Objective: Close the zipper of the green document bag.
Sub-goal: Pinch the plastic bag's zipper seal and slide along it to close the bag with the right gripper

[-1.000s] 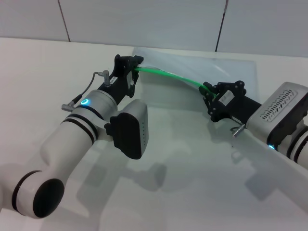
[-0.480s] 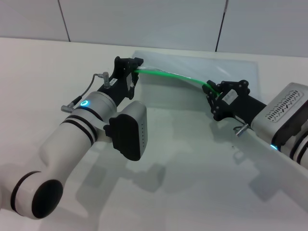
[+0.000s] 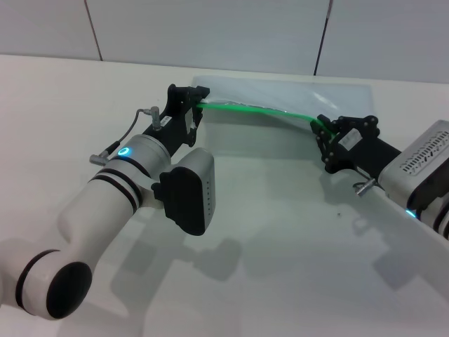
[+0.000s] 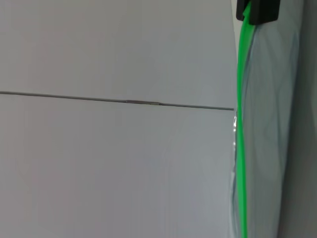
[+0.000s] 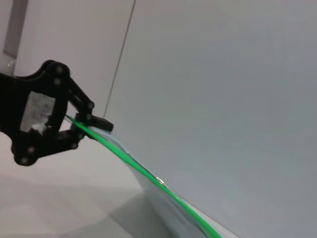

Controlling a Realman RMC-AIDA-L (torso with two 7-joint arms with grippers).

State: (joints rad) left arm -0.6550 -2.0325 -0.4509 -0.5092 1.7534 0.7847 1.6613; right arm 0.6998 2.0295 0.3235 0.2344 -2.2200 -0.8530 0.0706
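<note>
The green document bag lies flat at the far middle of the white table, its near edge lifted. The zipper runs along that edge as a thin bright green strip, stretched between both grippers. My left gripper is shut on the strip's left end. My right gripper is shut on the strip farther right, and its fingers hide the slider. In the left wrist view the zipper runs away from a black fingertip. In the right wrist view the zipper leads to the left gripper.
The white table spreads out in front of the bag. A grey panelled wall stands right behind the bag's far edge. My left forearm with its camera housing crosses the table's near left.
My right gripper has slid to the right along the green strip, away from the left gripper. The raised strip between them is now longer and straighter. The left gripper has held still.
</note>
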